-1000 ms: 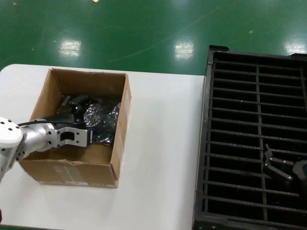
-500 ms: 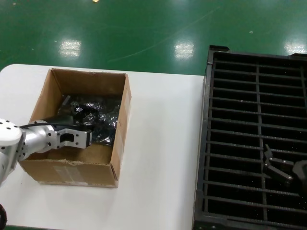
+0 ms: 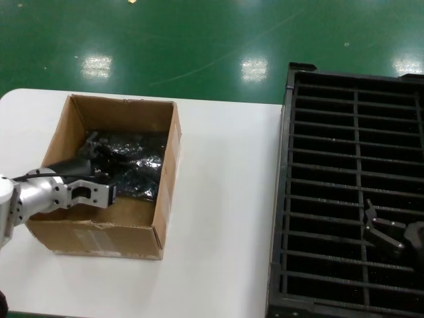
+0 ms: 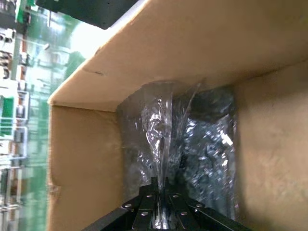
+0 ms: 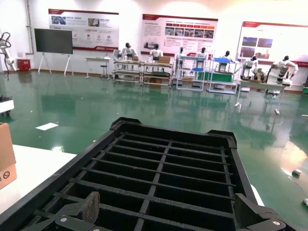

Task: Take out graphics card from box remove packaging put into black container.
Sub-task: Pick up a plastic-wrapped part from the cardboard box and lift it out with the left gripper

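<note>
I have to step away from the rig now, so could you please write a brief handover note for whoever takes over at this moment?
Left gripper: inside the cardboard box, shut on a pinched fold of the crinkly plastic bag.
Right gripper: open, holding nothing, waiting above the black slotted tray.
Graphics card: not visible by itself; presumably inside the bag, which lies in the box.
Done: bag grasped.
Left: lift the bag out of the box, remove it from the card, place the card into a slot of the tray.
</note>
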